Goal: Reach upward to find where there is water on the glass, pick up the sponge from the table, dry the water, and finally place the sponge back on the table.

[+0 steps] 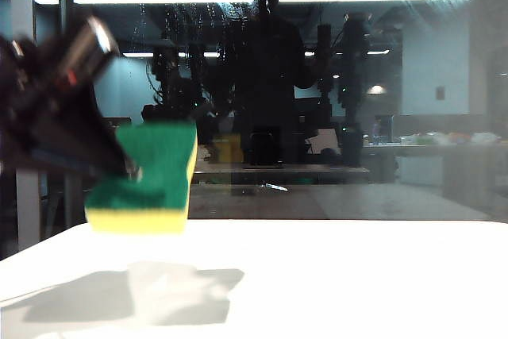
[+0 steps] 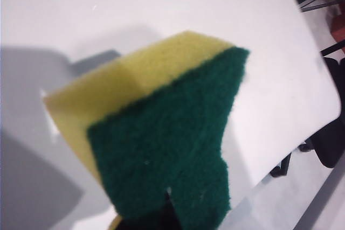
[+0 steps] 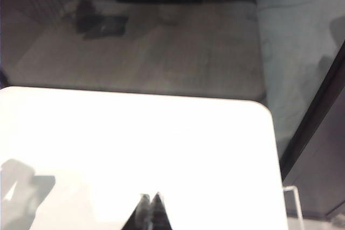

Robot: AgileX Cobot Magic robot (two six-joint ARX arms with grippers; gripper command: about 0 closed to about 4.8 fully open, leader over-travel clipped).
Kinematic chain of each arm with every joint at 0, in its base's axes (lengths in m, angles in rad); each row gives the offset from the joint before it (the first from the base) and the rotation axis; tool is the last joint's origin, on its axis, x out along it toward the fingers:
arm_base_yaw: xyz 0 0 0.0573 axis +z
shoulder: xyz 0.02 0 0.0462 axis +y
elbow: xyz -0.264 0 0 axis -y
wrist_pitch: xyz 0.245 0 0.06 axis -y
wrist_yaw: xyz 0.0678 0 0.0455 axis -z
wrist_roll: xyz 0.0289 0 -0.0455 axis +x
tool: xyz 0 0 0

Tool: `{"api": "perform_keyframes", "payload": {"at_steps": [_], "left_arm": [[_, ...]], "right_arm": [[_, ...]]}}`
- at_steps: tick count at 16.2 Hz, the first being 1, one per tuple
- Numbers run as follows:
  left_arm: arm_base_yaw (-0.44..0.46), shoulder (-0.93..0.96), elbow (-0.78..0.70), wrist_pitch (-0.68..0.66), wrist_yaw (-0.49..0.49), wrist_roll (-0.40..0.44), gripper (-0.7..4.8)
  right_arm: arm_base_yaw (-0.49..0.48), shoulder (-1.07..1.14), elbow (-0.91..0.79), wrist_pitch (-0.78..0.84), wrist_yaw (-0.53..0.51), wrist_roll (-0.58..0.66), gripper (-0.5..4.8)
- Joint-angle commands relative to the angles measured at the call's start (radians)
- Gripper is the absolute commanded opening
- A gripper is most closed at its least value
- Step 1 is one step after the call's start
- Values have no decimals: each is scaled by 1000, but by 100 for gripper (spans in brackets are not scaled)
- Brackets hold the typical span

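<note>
My left end effector [image 1: 131, 168], at the left of the exterior view, is clamped on the sponge [image 1: 147, 176], held clear above the desk [image 1: 357, 275]. My right end effector [image 3: 150, 200] hangs over the desk, fingers together, empty. Water [image 1: 178, 5] streaks the glass [image 1: 413, 101] high up.
</note>
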Motion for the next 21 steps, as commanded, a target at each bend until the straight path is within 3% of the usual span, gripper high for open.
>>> {"api": "perform_keyframes", "payload": {"at_steps": [1, 4, 7, 9, 10, 12, 21], "left_arm": [[-1, 142, 0, 109, 35, -92, -6], [-1, 264, 0, 223, 79, -195, -6], [-1, 350, 2, 250, 79, -228, -4], [-1, 382, 1, 243, 79, -228, 65], [-1, 389, 1, 242, 77, -228, 136], [0, 388, 2, 253, 70, -227, 197], [1, 387, 24, 297, 67, -219, 319]], "right_arm": [[0, -6, -10, 27, -2, 11, -5], [0, -6, -10, 27, -2, 11, -6], [0, -6, -10, 27, -2, 11, -6], [0, -6, -10, 27, -2, 11, -5], [0, -6, -10, 27, -2, 11, -6], [0, -6, -10, 28, -2, 11, -5], [0, -25, -10, 29, 6, 10, -5]]}}
